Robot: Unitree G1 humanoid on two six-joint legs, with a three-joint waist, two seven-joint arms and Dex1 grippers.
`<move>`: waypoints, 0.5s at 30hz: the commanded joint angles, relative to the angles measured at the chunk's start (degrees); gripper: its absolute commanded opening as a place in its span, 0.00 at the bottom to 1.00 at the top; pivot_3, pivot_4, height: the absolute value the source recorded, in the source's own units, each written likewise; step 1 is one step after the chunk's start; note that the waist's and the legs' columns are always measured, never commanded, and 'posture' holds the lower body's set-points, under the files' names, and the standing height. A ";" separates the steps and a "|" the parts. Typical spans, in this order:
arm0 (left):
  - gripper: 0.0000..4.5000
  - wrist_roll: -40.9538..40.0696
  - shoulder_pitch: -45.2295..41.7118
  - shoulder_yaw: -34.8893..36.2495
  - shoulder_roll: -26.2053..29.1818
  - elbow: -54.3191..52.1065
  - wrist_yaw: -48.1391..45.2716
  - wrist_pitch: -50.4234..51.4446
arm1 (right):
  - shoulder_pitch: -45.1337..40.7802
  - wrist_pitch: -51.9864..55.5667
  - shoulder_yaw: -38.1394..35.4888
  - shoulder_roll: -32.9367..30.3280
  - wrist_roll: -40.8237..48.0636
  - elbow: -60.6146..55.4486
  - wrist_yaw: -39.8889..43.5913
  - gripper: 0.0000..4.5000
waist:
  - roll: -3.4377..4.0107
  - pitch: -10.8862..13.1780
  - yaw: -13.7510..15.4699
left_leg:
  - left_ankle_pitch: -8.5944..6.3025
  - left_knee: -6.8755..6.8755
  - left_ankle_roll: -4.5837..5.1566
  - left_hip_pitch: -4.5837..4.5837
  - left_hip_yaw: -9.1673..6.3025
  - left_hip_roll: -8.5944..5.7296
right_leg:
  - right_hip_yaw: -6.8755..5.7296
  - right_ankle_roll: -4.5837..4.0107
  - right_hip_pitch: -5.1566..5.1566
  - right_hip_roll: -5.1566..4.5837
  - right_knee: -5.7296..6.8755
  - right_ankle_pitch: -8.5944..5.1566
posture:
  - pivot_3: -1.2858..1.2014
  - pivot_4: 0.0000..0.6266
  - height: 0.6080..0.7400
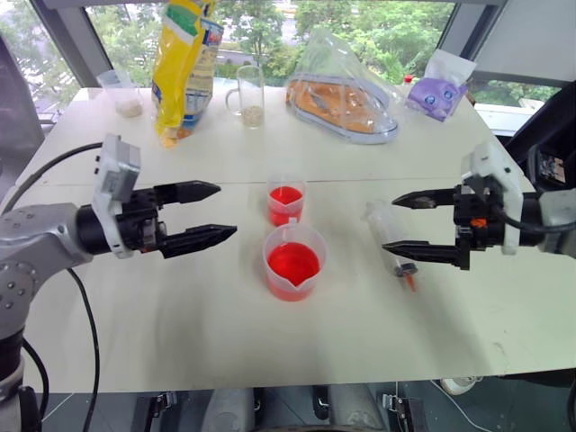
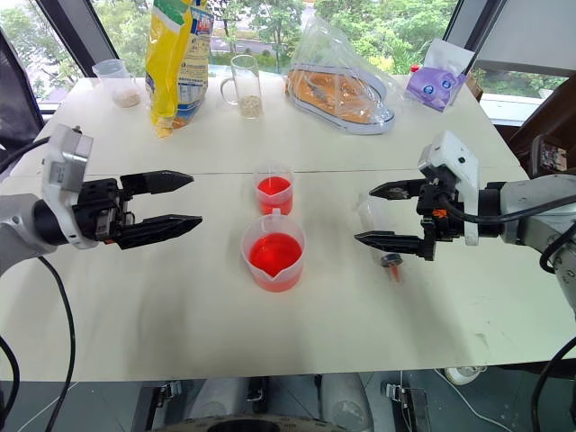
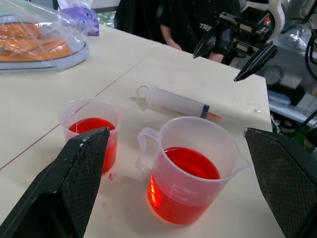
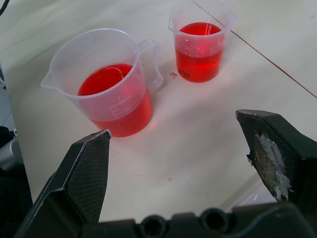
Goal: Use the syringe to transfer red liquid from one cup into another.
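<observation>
The wide spouted beaker [image 1: 293, 261] stands upright at the table's middle, holding red liquid [image 1: 293, 264]. Just behind it stands the smaller narrow cup [image 1: 286, 201], also with red liquid in it. The clear syringe [image 3: 178, 103] lies flat on the table to the beaker's right, its red-orange tip [image 1: 410, 283] toward the front edge. My left gripper [image 1: 214, 213] hovers open to the left of both cups, fingers pointing at them, empty. My right gripper [image 1: 396, 222] hovers open just above and beside the syringe, nothing between its fingers.
Along the table's far side stand a yellow bag [image 1: 184, 63], a glass mug with grains [image 1: 249, 97], a small cup [image 1: 124, 94], a clear bag of orange food [image 1: 346, 94] and a purple pouch [image 1: 438, 90]. A person in black [image 3: 183, 22] sits beyond the table's right.
</observation>
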 commanded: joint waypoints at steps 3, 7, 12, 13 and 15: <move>1.00 -0.02 -1.48 1.04 0.32 -0.96 0.23 -1.49 | -1.34 -0.44 -0.80 -0.40 0.44 -0.09 0.17 0.98 | 0.00 0.00 0.01 | 0.00 0.00 0.00 0.00 0.00 0.00 | 0.00 0.00 0.00 0.00 0.00 0.00 | 0.52 0.24 1.00; 1.00 -1.16 -2.31 1.05 0.16 -0.82 0.68 -1.01 | -1.24 -0.44 -0.87 -0.45 0.39 -0.07 0.18 0.98 | 0.00 0.00 0.01 | 0.00 0.00 0.00 0.00 0.00 0.00 | 0.00 0.01 0.00 0.00 0.01 0.00 | 0.52 0.24 1.00; 1.00 -1.32 -2.83 0.79 -0.04 -0.67 0.94 -0.85 | -0.97 -0.17 -0.91 -0.61 0.29 -0.21 -0.07 0.98 | 0.00 0.00 0.00 | 0.00 0.01 0.00 0.00 0.01 -0.01 | 0.00 0.03 0.00 0.01 0.01 0.02 | 0.52 0.24 1.00; 1.00 -1.28 -2.89 0.70 -0.07 -0.64 0.94 -0.87 | -0.96 -0.16 -0.87 -0.62 0.24 -0.20 -0.12 0.98 | 0.00 0.00 0.00 | 0.00 0.01 0.00 0.00 0.01 -0.01 | 0.00 0.03 0.00 0.01 0.02 0.02 | 0.52 0.24 1.00; 1.00 -1.13 -2.99 0.50 -0.12 -0.57 0.88 -0.97 | -1.05 -0.25 -0.72 -0.65 -0.03 -0.05 -0.22 0.98 | 0.00 0.00 0.00 | 0.00 0.01 0.00 0.00 0.00 -0.01 | 0.00 0.03 0.00 0.01 0.02 0.02 | 0.52 0.24 1.00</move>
